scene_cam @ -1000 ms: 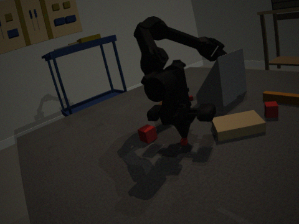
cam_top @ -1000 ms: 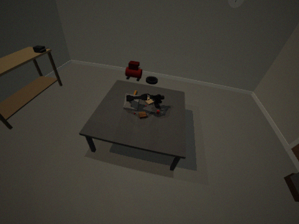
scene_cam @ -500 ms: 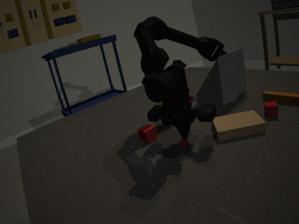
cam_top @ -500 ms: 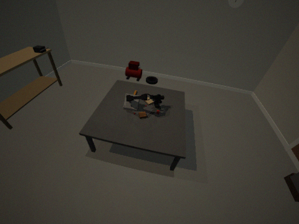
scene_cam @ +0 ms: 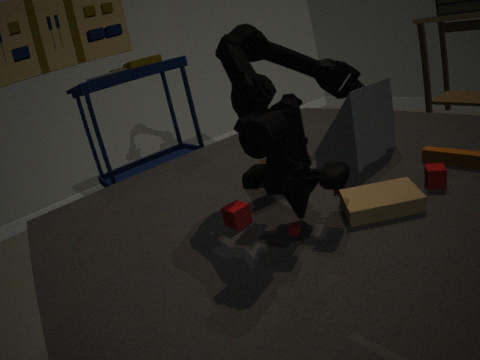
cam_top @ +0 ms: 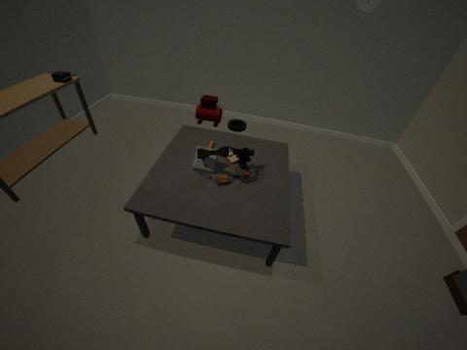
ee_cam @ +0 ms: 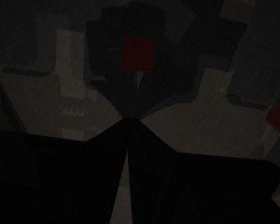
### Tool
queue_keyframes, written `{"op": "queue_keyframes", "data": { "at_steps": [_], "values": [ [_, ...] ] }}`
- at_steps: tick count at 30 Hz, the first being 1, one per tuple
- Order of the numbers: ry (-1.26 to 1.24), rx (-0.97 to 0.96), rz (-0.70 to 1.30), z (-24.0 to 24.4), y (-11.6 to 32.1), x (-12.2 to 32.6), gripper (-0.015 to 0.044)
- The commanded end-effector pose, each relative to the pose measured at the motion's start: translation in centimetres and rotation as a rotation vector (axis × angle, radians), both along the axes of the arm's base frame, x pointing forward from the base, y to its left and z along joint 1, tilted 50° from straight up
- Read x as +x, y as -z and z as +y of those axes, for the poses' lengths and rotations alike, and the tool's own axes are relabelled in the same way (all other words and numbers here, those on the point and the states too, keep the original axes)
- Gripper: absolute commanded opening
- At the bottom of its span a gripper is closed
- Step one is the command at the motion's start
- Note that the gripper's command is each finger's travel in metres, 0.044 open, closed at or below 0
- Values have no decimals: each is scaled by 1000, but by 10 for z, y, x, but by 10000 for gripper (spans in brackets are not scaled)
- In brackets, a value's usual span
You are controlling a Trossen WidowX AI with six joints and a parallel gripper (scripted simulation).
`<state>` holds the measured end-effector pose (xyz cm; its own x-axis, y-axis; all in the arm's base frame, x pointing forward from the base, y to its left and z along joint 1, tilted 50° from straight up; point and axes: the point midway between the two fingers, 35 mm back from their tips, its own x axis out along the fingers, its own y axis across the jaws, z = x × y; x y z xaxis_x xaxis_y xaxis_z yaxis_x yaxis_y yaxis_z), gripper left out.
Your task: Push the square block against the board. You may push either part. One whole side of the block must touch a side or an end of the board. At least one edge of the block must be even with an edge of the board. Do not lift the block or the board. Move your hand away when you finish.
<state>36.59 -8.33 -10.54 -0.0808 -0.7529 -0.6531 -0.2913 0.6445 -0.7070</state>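
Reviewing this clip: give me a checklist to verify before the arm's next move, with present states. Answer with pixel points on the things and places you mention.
1. End effector [cam_top: 244,165] [scene_cam: 300,215] [ee_cam: 130,124] shut, nothing between its fingers: ok.
2. Its tips apart from the red cube just below them [scene_cam: 294,230] [ee_cam: 138,53]: ok, a gap shows in the wrist view.
3. Tan slab [cam_top: 233,158] [scene_cam: 384,201] lying flat: ok.
4. Tan slab against the orange bar [cam_top: 211,145] [scene_cam: 452,157]: not ok, they are apart.
5. Which pieces are the task's square block and board: cannot tell.
6. End effector away from the pieces: not ok, low among them.

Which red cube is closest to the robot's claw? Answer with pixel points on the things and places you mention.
The small one [scene_cam: 294,230] [ee_cam: 139,53] just below the gripper's closed tip [scene_cam: 301,217] [ee_cam: 131,119], in its shadow.
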Motion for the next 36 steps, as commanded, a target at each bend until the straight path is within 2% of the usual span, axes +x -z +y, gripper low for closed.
{"op": "queue_keyframes", "data": {
  "at_steps": [1,7,12,18,26,36],
  "values": [
    [-2,-1,3,-1,-2,-6,0],
    [-2,-1,3,-2,-4,-15,0],
    [-2,2,2,38,-36,-6,0],
    [-21,3,-5,41,-39,-3,0],
    [-17,46,-3,-21,-121,-29,0],
    [-24,45,7,-87,-204,-112,0]
  ]
}}
